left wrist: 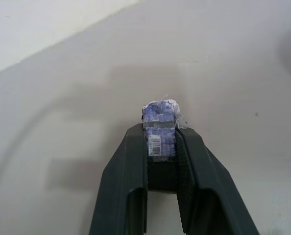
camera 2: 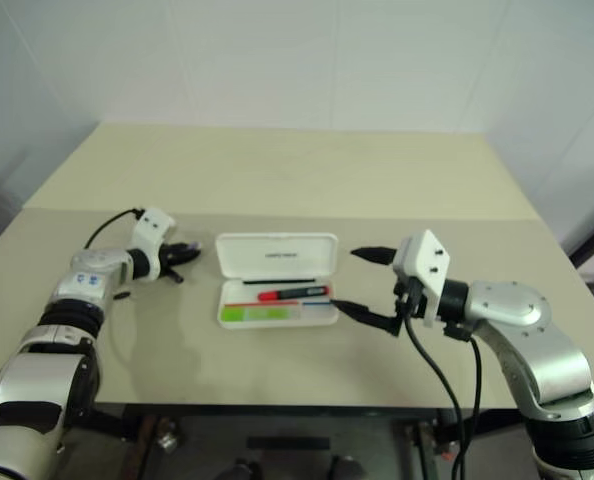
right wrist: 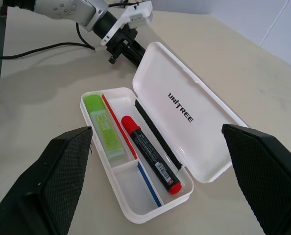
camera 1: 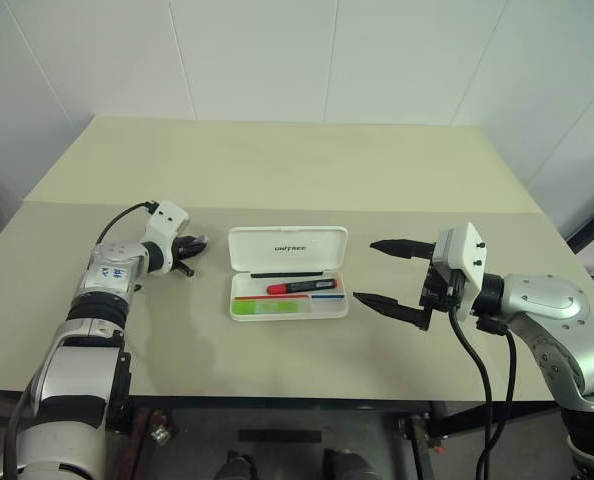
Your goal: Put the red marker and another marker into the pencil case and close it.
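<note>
The pencil case (camera 1: pixel 288 272) lies open in the middle of the beige table (camera 1: pixel 277 170), its white lid (right wrist: pixel 184 108) folded back flat on the far side with dark lettering facing up. Inside the tray, the red marker (right wrist: pixel 151 153) lies in the compartment nearest the lid hinge, its red cap toward the case's left end and its small red tail toward the right end, black barrel parallel to the case's long side. The lime-green highlighter (right wrist: pixel 105 126) lies in the compartment along the case's near edge, at the left end, parallel to the marker. A thin red pen (right wrist: pixel 119 125) runs between the highlighter and the marker, and a thin blue pen (right wrist: pixel 149 183) lies in line with it toward the case's right end. The left gripper (camera 1: pixel 191 246) hovers just left of the case's lid, well clear of the tray, its jaws drawn narrow around a small blue-and-white wrapped object (left wrist: pixel 159 132) with a barcode label, pinched between the black fingers (left wrist: pixel 126 186). The right gripper (camera 1: pixel 389 273) sits just right of the case, pointing toward it, its two black fingers (right wrist: pixel 57 181) spread wide apart with nothing between them, one fingertip near the case's right end and the other farther back beside the lid.
</note>
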You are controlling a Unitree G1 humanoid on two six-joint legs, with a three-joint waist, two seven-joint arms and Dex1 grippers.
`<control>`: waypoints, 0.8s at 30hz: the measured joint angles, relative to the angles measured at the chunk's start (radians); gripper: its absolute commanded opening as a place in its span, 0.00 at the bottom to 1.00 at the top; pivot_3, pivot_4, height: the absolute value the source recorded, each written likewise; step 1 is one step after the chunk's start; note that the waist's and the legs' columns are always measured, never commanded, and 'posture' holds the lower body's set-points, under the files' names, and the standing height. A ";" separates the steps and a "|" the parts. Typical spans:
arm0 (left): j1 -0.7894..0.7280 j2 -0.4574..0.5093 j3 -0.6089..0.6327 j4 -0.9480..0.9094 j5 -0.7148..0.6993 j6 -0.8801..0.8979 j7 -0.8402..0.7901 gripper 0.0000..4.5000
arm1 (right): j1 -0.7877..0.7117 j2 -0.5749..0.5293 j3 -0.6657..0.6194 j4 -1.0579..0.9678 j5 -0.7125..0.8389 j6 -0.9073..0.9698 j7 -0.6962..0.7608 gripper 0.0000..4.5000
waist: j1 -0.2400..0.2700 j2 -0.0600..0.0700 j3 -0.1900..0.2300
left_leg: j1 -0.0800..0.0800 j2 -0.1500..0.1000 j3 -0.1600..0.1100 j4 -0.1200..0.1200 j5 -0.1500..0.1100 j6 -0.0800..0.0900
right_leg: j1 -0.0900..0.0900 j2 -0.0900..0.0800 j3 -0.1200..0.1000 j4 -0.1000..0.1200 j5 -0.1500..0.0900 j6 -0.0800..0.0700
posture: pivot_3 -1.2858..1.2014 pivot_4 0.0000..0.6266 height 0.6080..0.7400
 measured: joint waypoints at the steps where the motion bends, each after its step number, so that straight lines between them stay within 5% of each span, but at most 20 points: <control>1: -0.006 0.003 0.008 -0.003 -0.009 -0.001 -0.015 0.09 | 0.000 0.000 0.000 0.000 0.000 0.000 0.000 1.00 | 0.004 0.000 0.000 | 0.000 0.000 0.000 0.000 0.000 0.000 | 0.000 0.000 0.000 -0.001 0.000 0.000 | 0.52 0.24 1.00; 14: -0.052 -0.008 0.117 -0.297 -0.258 -0.034 -0.389 0.09 | 0.000 0.000 0.000 0.002 0.000 -0.002 0.000 1.00 | 0.004 0.000 0.000 | 0.000 0.000 0.000 0.002 0.001 -0.002 | 0.001 0.001 0.000 0.001 0.000 0.000 | 0.52 0.24 1.00; 24: 0.038 -0.042 -0.004 -0.619 -0.349 0.201 -0.568 0.09 | 0.004 0.000 0.000 0.003 0.001 -0.003 0.000 1.00 | 0.002 0.000 0.000 | 0.003 0.000 -0.001 0.011 0.001 -0.002 | 0.003 0.003 0.001 0.007 0.000 0.000 | 0.52 0.24 1.00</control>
